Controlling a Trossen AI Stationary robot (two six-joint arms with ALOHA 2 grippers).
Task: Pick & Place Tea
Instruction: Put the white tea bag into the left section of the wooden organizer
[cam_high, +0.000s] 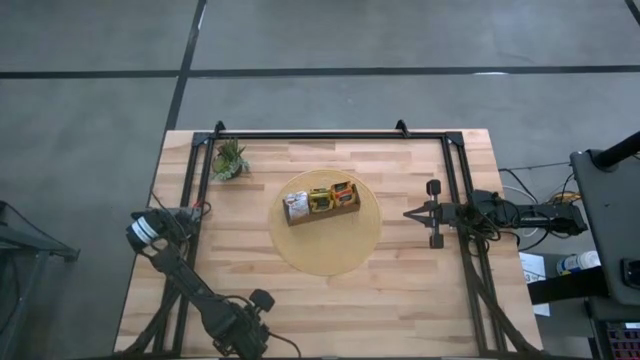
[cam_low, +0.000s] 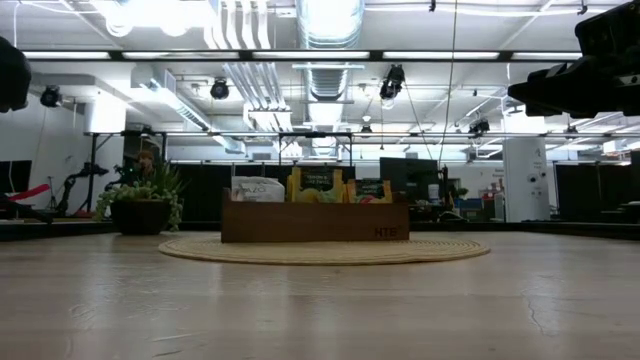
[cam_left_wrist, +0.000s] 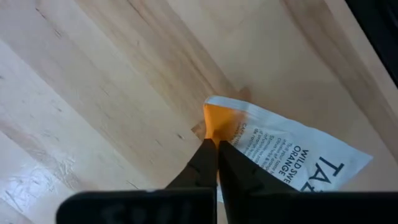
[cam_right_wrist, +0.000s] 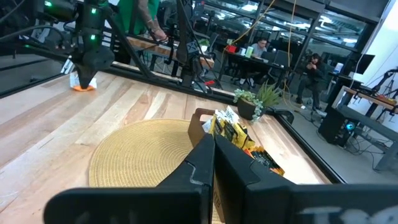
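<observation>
I have the left gripper (cam_left_wrist: 216, 144) down at the near left corner of the wooden table (cam_high: 420, 290), its jaws pressed together on the orange corner of a white-and-orange tea sachet (cam_left_wrist: 280, 155) that lies flat on the boards. The right gripper (cam_right_wrist: 213, 146) hangs above the table's right side, jaws pressed together on nothing, facing the round woven mat (cam_high: 345, 250). On that mat stands the brown tray (cam_low: 315, 222) with more sachets (cam_high: 332, 198) upright inside.
</observation>
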